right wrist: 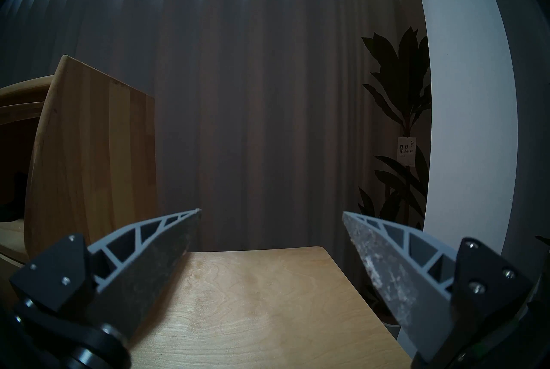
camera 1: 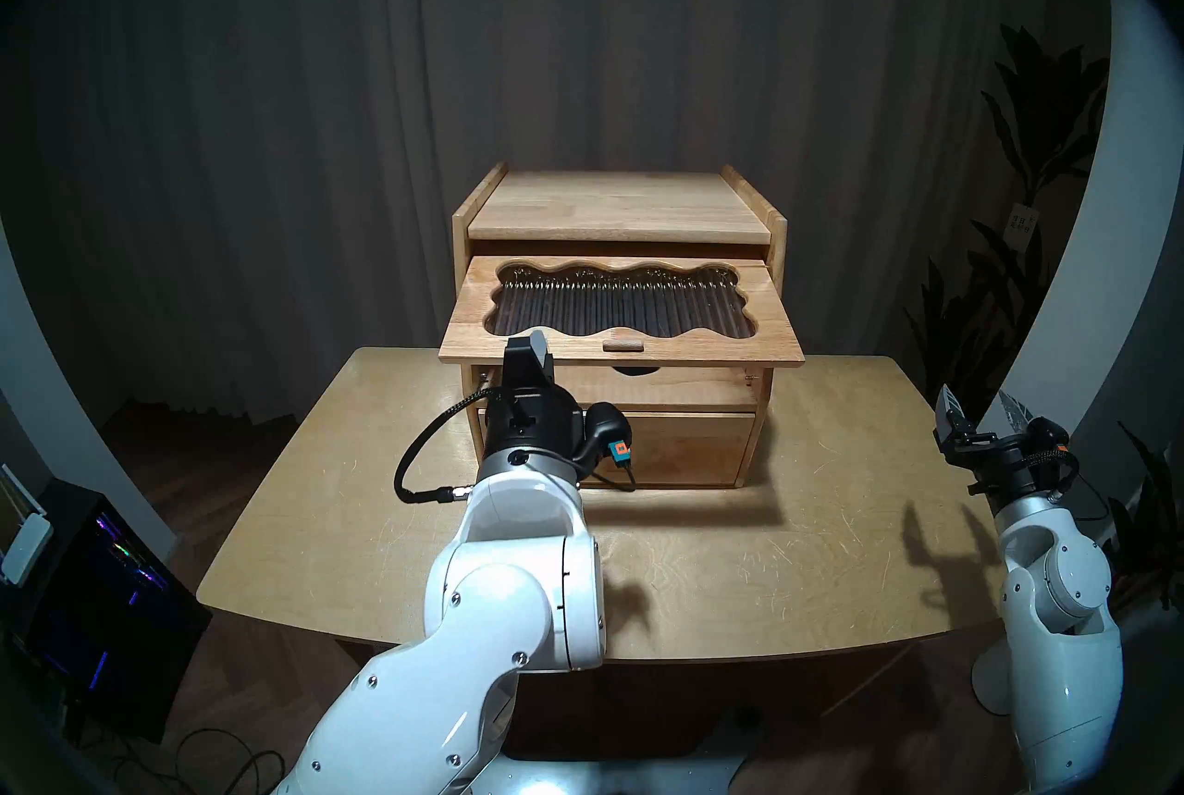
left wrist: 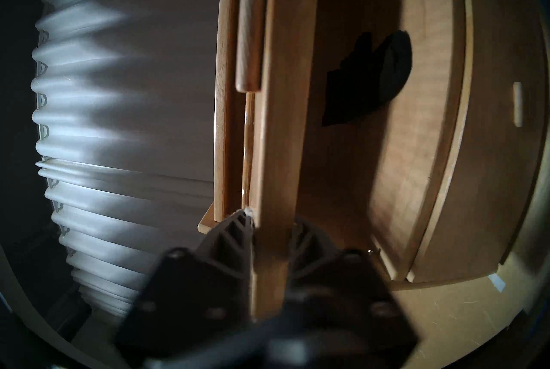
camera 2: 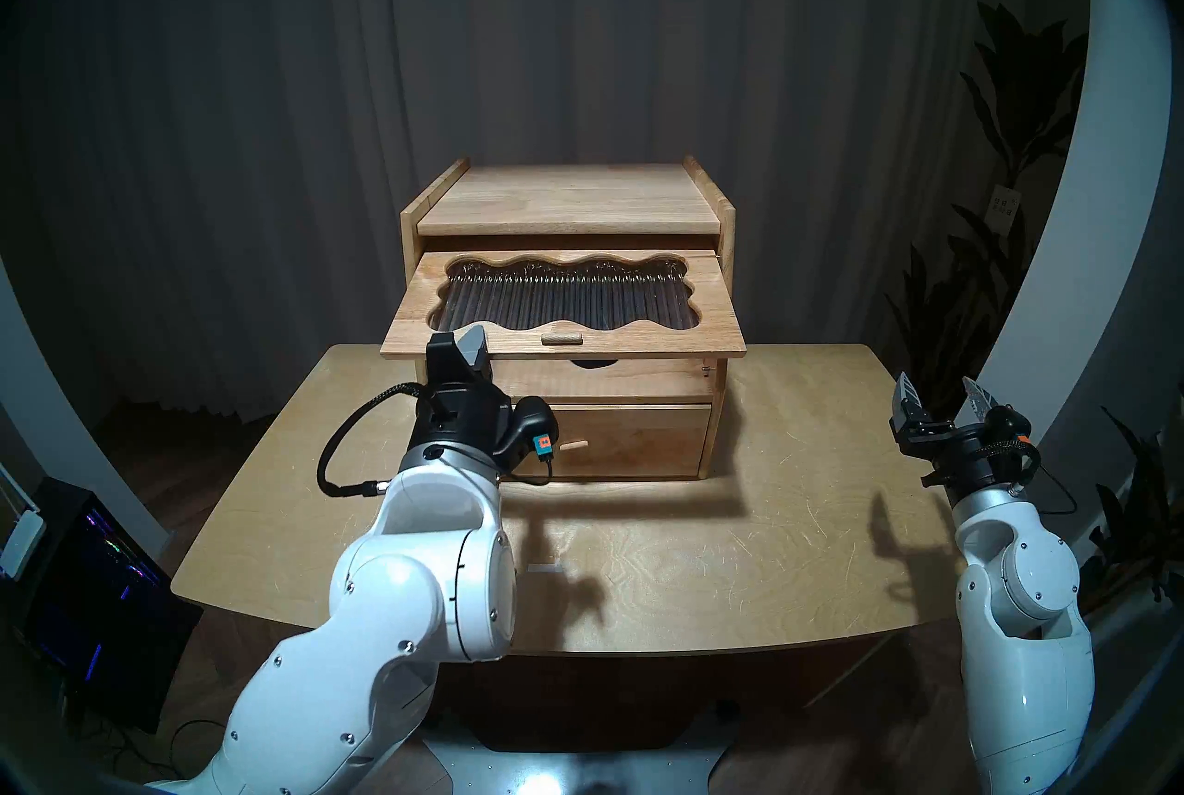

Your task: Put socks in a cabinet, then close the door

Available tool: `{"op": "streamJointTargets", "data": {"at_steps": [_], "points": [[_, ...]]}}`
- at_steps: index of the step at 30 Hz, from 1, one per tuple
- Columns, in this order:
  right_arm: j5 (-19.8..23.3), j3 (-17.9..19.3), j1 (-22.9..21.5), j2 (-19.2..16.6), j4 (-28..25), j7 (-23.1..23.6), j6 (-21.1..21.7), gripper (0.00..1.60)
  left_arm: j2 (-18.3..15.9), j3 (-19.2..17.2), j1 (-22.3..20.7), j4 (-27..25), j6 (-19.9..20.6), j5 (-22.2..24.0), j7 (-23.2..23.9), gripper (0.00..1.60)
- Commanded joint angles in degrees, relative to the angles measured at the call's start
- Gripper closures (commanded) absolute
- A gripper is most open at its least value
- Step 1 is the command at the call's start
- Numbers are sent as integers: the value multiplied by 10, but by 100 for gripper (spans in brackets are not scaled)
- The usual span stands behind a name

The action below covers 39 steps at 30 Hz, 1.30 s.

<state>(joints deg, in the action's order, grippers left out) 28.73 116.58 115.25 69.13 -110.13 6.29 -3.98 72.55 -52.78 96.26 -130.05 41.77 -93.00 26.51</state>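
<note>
The wooden cabinet stands at the back of the table. Its door, a flap with a wavy ribbed window and a tab handle, is swung up to about level. My left gripper is shut on the door's front edge near its left corner; the left wrist view shows the fingers clamping the door's edge. The black socks lie inside the upper compartment, and a bit of them shows under the door. My right gripper is open and empty, off the table's right side.
The drawer front with a peg knob is shut below the compartment. The table stretches in front of the cabinet. A plant stands at the right, and a lit computer case at the left on the floor.
</note>
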Motion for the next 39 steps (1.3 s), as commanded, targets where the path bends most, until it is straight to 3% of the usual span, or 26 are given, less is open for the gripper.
{"op": "streamJointTargets", "data": {"at_steps": [1,9,21,39], "points": [[0,1,-3,-1,-7,0,-3,0,-17,0,0,-60,-5,69,-1,0],[0,1,-4,-2,-4,1,-2,0,30,-58,14,-99,40,138,-36,0],[0,0,-6,-2,2,1,-2,0,44,-190,28,-99,88,223,-39,0],[1,-4,-35,-13,-13,4,-6,0,73,-334,21,-74,96,359,-12,0]]}}
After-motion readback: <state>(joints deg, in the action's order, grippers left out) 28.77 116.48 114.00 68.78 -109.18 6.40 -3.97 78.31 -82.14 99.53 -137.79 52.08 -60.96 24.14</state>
